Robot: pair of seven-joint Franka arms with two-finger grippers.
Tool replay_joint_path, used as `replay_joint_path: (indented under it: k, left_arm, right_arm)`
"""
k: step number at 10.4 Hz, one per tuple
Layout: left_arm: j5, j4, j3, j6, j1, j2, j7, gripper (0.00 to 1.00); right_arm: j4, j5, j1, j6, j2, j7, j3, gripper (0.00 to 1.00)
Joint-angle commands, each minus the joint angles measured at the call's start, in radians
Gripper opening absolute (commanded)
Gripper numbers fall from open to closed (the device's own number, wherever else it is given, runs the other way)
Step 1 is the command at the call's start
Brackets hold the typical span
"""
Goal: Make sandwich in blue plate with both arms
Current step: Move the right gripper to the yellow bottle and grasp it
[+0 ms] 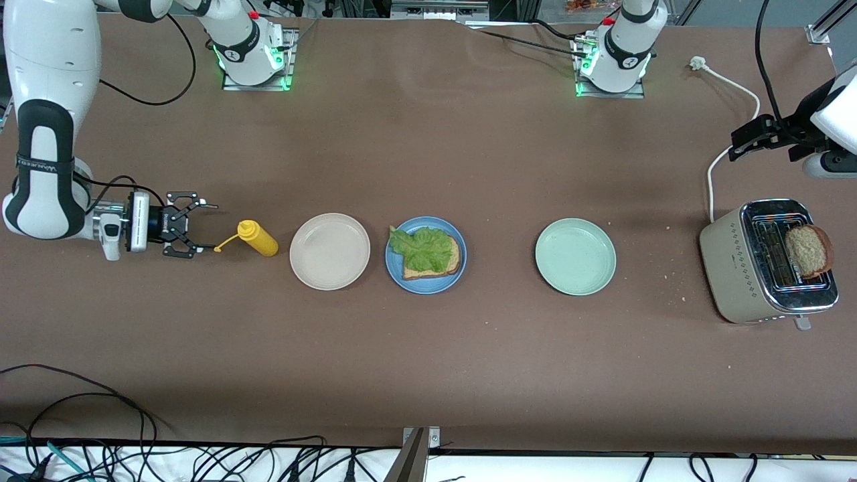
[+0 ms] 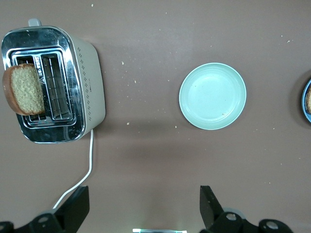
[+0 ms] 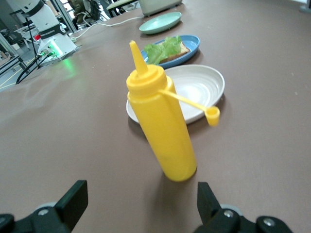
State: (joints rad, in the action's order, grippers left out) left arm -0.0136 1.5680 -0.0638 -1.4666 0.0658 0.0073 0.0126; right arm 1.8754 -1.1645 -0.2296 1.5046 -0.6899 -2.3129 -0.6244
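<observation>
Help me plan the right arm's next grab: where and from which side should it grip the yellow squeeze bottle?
Grip the yellow squeeze bottle around its straight mid-body, coming in level from the right arm's end of the table, where the open right gripper already faces it. It stands upright; stay below the dangling cap.

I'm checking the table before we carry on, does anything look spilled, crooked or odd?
Nothing is spilled. Two small oddities: the brown bread slice leans tilted out of the cream and chrome toaster rather than sitting straight in its slot, and the yellow squeeze bottle stands with its tethered cap off, dangling beside it. A few crumbs lie near the toaster.
</observation>
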Motion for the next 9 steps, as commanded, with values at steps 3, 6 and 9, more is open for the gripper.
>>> replay_joint_path:
  k: [3, 6, 9]
  left_arm:
    - [0.021, -0.028, 0.002, 0.023, -0.009, 0.01, -0.016, 1.0]
    - [0.021, -0.028, 0.002, 0.023, -0.009, 0.01, -0.016, 1.0]
    - [0.021, -0.028, 0.004, 0.023, -0.007, 0.01, -0.014, 1.0]
  right_arm:
    - [-0.018, -0.238, 0.039, -0.136, -0.089, -0.19, 0.058, 1.0]
    - [-0.016, -0.271, 0.039, -0.153, -0.126, -0.2, 0.109, 1.0]
    - [-0.018, -0.311, 0.036, -0.15, -0.138, -0.21, 0.14, 0.83]
